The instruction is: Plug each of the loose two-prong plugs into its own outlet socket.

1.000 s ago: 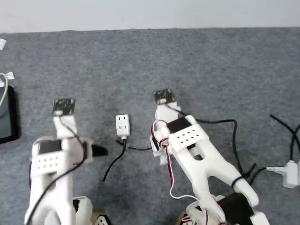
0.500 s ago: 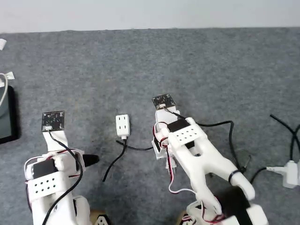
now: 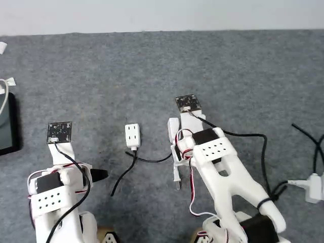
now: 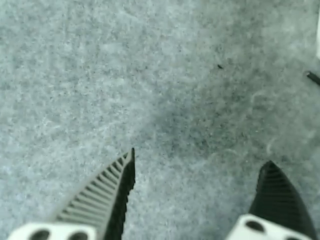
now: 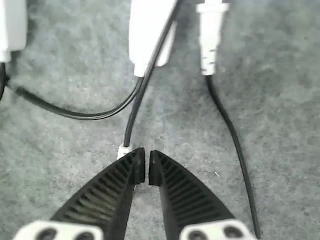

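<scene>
Plug [image 5: 209, 37], white, lies on the mat [image 5: 280, 75] ahead of the right pincer [image 5: 146, 151], whose tips are nearly pinched together on nothing, so I'd open them wide before straddling its body, while the left pincer [image 4: 200, 159] gapes wide.

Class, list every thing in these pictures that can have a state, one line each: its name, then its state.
Left hand: open, above bare carpet.
Right hand: shut, tips down at the carpet.
Outlet block: lying flat on the carpet, sockets empty.
Cable end: white tip on the carpet beside the right hand's tips, in no socket.
</scene>
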Robot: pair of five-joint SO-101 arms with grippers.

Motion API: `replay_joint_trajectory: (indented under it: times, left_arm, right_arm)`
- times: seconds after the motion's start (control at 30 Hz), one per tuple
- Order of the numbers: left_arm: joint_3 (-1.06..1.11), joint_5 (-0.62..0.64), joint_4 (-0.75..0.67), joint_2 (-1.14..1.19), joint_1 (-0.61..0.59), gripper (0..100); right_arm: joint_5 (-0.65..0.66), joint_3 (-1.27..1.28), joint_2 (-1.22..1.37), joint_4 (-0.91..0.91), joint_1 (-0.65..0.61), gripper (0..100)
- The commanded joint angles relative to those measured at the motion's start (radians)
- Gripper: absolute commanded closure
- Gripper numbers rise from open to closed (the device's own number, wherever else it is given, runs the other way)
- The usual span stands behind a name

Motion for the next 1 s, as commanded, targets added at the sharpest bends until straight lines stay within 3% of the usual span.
replay_joint_trajectory:
  times: [0.0,0.23,0.43,0.77,0.97]
  left_arm:
    - [-0.01,-0.008,-0.018,-0.015,0.0,69]
    - [-0.01,-0.008,-0.018,-0.015,0.002,69]
    - [-0.01,-0.008,-0.018,-0.015,0.002,69]
    - [0.015,-0.008,-0.044,-0.017,0.031,69]
    - [0.016,-0.008,-0.046,-0.017,0.032,69]
  right_arm:
    - [0.008,0.015,-0.082,-0.01,-0.031,99.0]
    - [0.011,0.118,-0.165,-0.039,-0.196,99.0]
    - [0.015,0.138,-0.068,-0.071,-0.173,99.1]
    - [0.089,0.146,-0.002,-0.038,0.01,99.1]
    - [0.089,0.16,-0.001,-0.045,0.024,99.1]
